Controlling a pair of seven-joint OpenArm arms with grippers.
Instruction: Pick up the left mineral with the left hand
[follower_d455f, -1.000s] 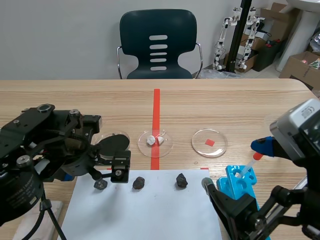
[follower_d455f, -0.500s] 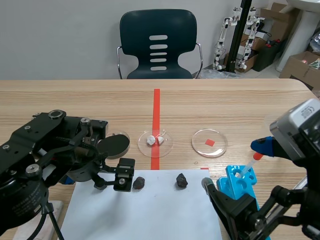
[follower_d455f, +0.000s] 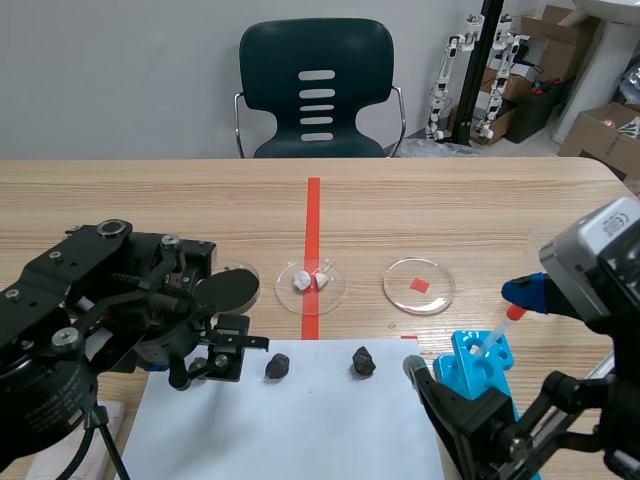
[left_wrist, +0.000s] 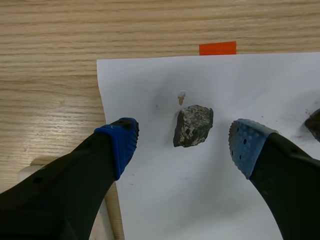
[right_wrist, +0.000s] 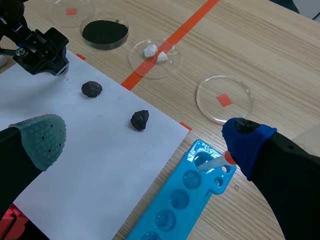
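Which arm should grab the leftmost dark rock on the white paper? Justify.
Left: the open left gripper straddles that speckled dark-grey rock; the right gripper hangs near the blue plastic tray, farther away.

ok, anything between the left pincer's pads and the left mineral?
Nothing but bare white paper on either side, in the left wrist view. The left mineral lies between the left pincer's open pads, touching neither.
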